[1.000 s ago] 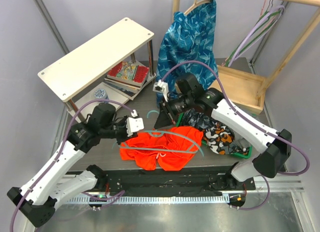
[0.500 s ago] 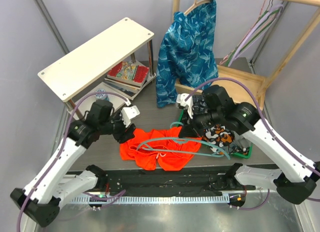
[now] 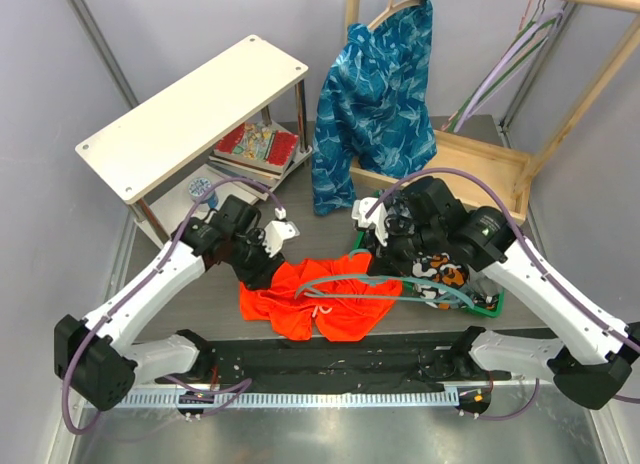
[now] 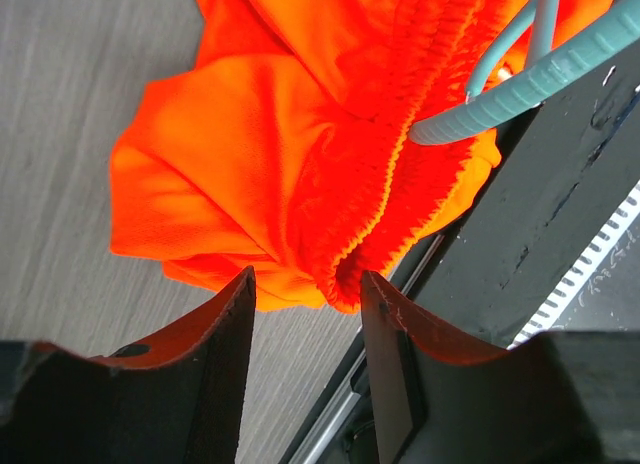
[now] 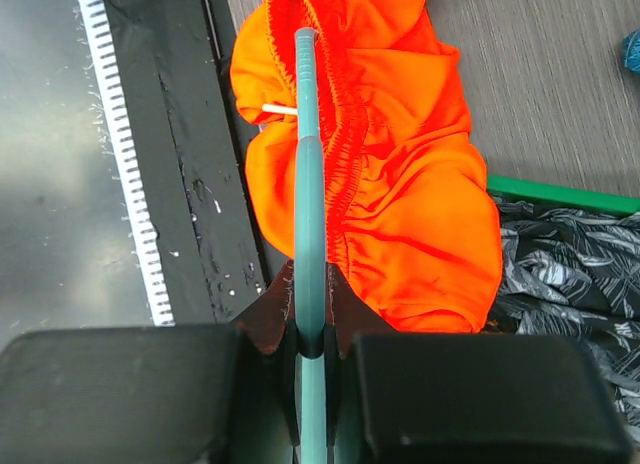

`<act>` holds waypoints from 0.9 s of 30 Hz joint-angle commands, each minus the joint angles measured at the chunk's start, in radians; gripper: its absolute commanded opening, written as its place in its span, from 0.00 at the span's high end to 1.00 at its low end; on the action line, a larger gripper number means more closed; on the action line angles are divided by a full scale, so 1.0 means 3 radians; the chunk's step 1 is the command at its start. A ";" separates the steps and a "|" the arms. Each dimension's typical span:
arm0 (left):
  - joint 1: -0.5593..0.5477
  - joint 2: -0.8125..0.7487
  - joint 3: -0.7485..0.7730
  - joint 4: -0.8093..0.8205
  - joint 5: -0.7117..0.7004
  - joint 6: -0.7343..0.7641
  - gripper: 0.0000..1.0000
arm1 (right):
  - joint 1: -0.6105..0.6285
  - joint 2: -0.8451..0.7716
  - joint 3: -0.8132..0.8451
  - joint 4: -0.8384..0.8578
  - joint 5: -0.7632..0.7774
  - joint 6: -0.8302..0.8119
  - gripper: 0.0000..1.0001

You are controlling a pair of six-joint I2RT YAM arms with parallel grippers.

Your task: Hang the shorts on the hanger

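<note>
While the orange shorts (image 3: 322, 302) lie bunched on the worktop (image 4: 60, 134), right fingers (image 5: 276, 312) pinch the teal hanger (image 5: 309, 154) over their waistband; left fingers (image 4: 215, 334) spread just above. Dark patterned clothes (image 3: 440, 269) fill the green tray (image 3: 492, 306).

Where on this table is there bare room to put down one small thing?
One bare strip of table lies between the books, the hanging blue garment and the shorts. The white shelf top is also bare. It is crowded at the front: shorts, hanger, left gripper, right gripper, and on the right the bin of dark clothes.
</note>
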 commanded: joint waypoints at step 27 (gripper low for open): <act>-0.0127 0.0413 0.0437 -0.0485 0.0183 0.0154 1.00 | 0.0286 0.0255 -0.0357 0.1071 -0.0261 -0.0445 0.99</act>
